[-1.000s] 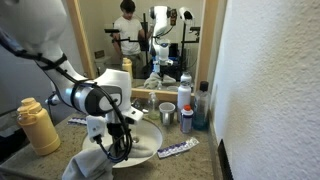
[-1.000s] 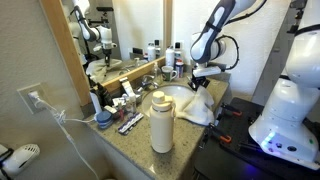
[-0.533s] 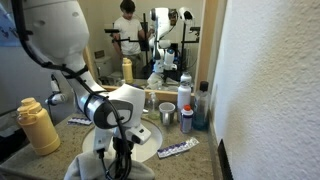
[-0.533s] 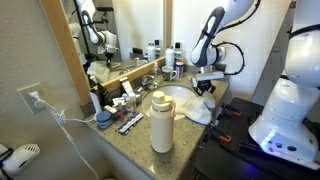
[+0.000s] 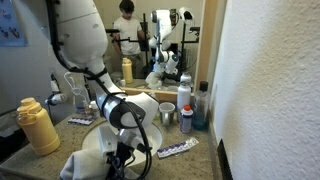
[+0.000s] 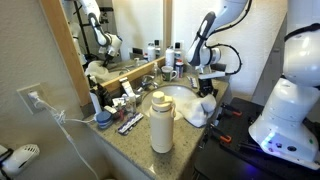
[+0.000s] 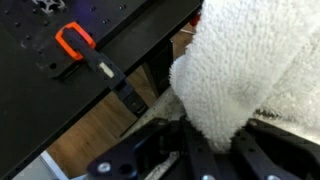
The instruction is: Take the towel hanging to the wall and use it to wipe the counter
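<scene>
White arm (image 6: 212,28) bends down, end effector (image 6: 205,96) clamped on the towel (image 6: 194,114)

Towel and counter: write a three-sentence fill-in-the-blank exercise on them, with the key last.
The gripper is shut on the pale terry ____.
Set into the granite counter is an oval white ____.
Behind the counter stands a wood-framed ____.
Missing words: towel; sink; mirror.
</scene>
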